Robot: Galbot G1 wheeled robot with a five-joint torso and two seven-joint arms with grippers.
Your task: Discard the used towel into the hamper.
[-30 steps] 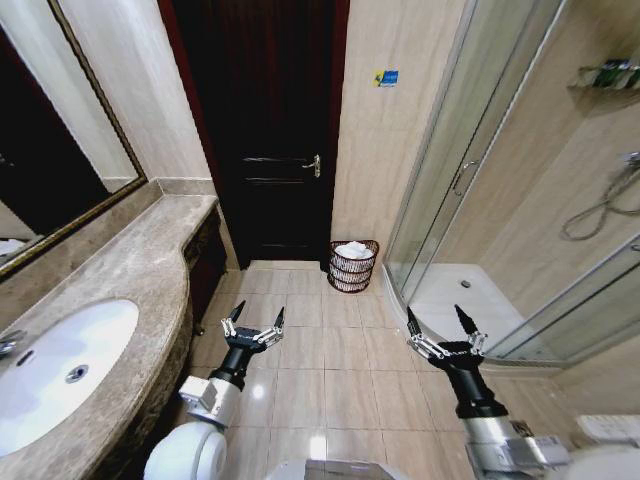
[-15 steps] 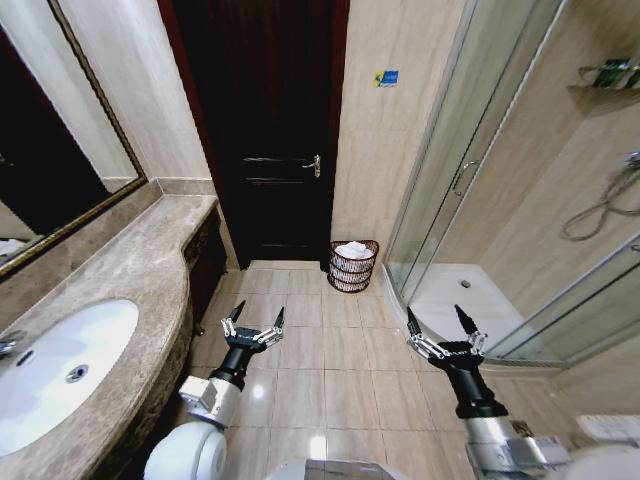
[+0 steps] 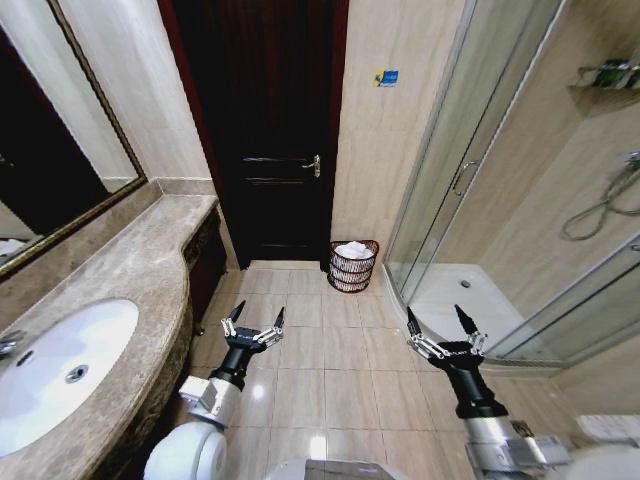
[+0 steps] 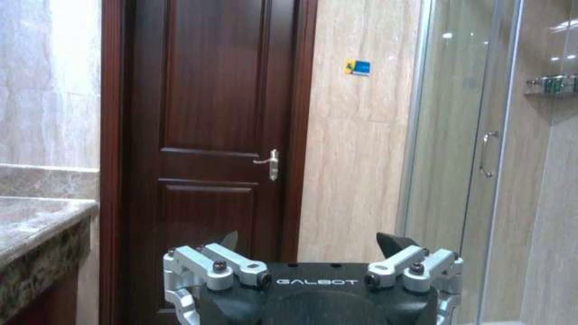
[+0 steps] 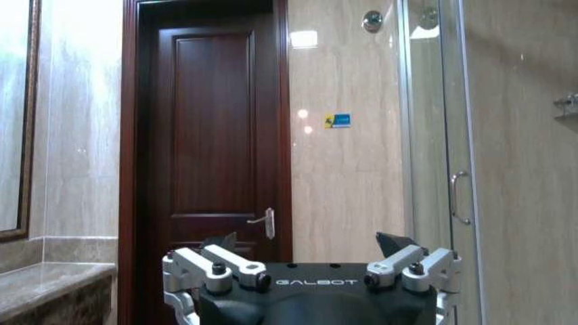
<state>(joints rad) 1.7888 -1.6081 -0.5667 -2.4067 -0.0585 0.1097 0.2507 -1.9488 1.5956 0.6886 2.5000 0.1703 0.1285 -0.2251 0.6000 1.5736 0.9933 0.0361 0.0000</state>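
Plainly, both pairs of jaws stood spread wide and held nothing. The left gripper (image 3: pixel 253 320) and the right gripper (image 3: pixel 441 326) hovered high over the tiled floor (image 3: pixel 320 370), level with one another and pointed at the far wall. The hamper (image 3: pixel 353 266) stood well ahead of them against that wall, between the dark door (image 3: pixel 260 130) and the shower enclosure (image 3: pixel 470 200), lying roughly midway between the two arms. A white towel (image 3: pixel 352 250) already lay bunched inside it. The counter (image 3: pixel 120 290) ran along the robot's left.
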